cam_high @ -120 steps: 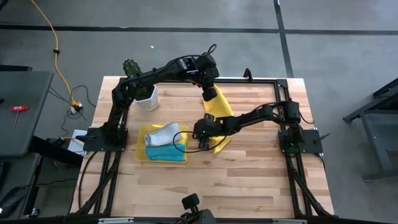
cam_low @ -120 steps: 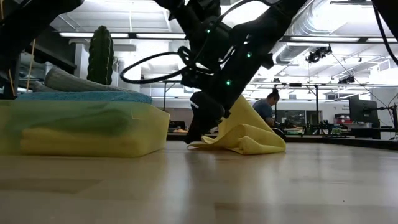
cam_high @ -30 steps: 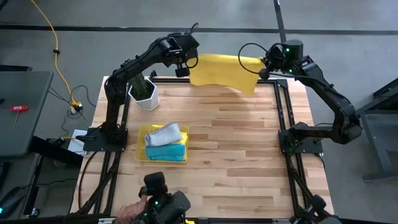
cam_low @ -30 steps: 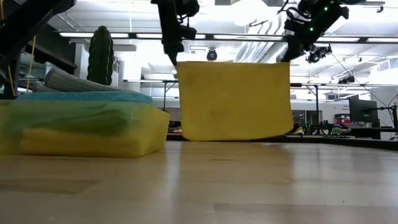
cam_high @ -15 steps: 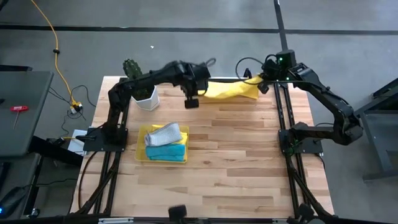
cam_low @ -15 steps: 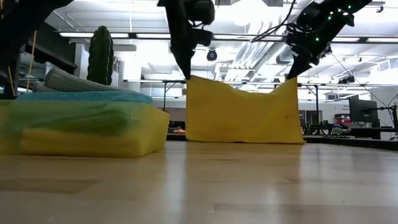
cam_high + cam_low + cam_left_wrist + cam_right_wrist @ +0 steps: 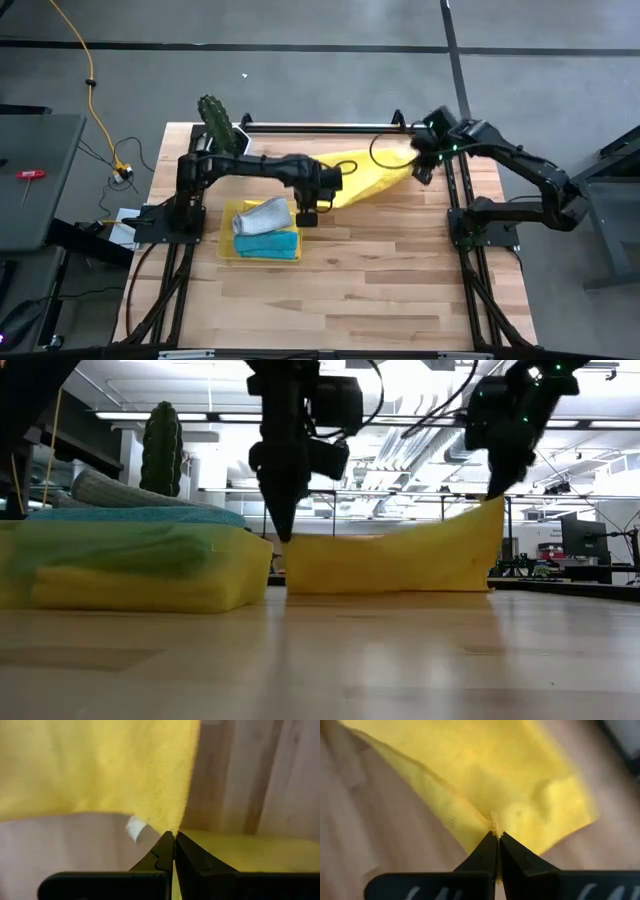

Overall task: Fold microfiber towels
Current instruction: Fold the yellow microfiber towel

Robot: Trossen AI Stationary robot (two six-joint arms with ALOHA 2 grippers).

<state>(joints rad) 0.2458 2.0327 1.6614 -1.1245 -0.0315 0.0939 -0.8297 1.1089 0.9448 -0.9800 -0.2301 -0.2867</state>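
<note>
Yellow microfiber towel (image 7: 365,178): spread across centre of frame in high view, lower edge resting on wooden counter (image 7: 380,280), pinched at two corners.
Left gripper (image 7: 309,217): centre of frame, just right of tray; fingers (image 7: 161,857) fully closed on one towel corner, low over counter.
Right gripper (image 7: 421,170): upper right of frame, near counter's edge; fingers (image 7: 485,852) fully closed on opposite towel corner, held higher, so towel's top edge slopes up toward right in low view.
Translucent yellow tray (image 7: 226,245): left of centre; holding grey towel (image 7: 260,214) atop turquoise towel (image 7: 268,242), with yellow cloth beneath as seen in low view.
Cactus (image 7: 215,117): upper left of counter, behind left arm.
</note>
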